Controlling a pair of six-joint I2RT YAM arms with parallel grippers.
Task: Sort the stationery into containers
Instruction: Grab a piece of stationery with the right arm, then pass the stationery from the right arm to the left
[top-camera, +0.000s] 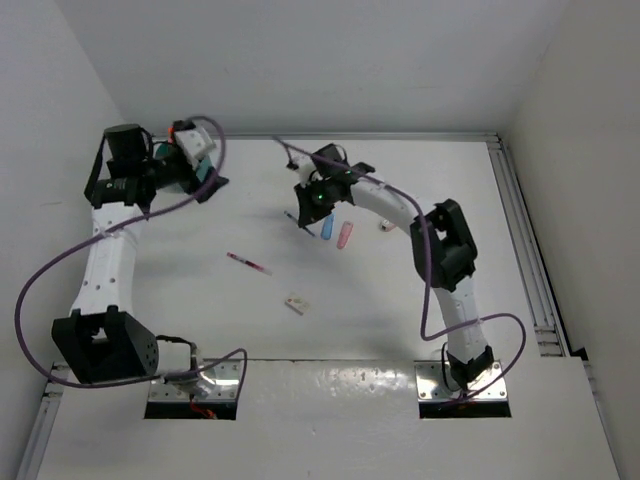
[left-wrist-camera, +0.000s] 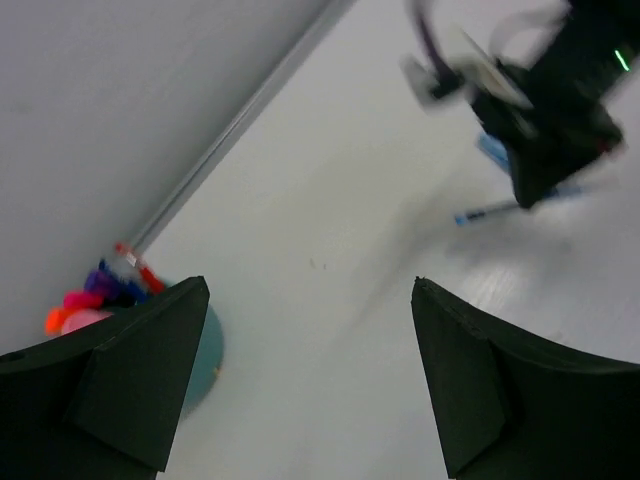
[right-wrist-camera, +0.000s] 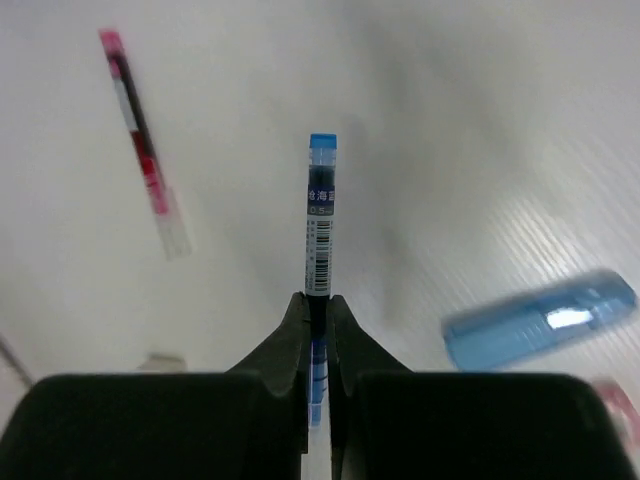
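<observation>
Stationery (left-wrist-camera: 85, 298) partly sorted: some sits in the cup (left-wrist-camera: 208, 350), right gripper (right-wrist-camera: 318, 300) clamped on a blue pen (right-wrist-camera: 320, 210), left gripper (left-wrist-camera: 310, 290) wide apart and empty, red pen (top-camera: 248, 263) and blue eraser (top-camera: 327, 228) not yet sorted.

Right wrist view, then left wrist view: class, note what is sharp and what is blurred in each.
Right wrist view: the blue pen in the right claw is sharp, the red pen soft, the blue eraser smeared. Left wrist view: the right arm is blurred.
</observation>
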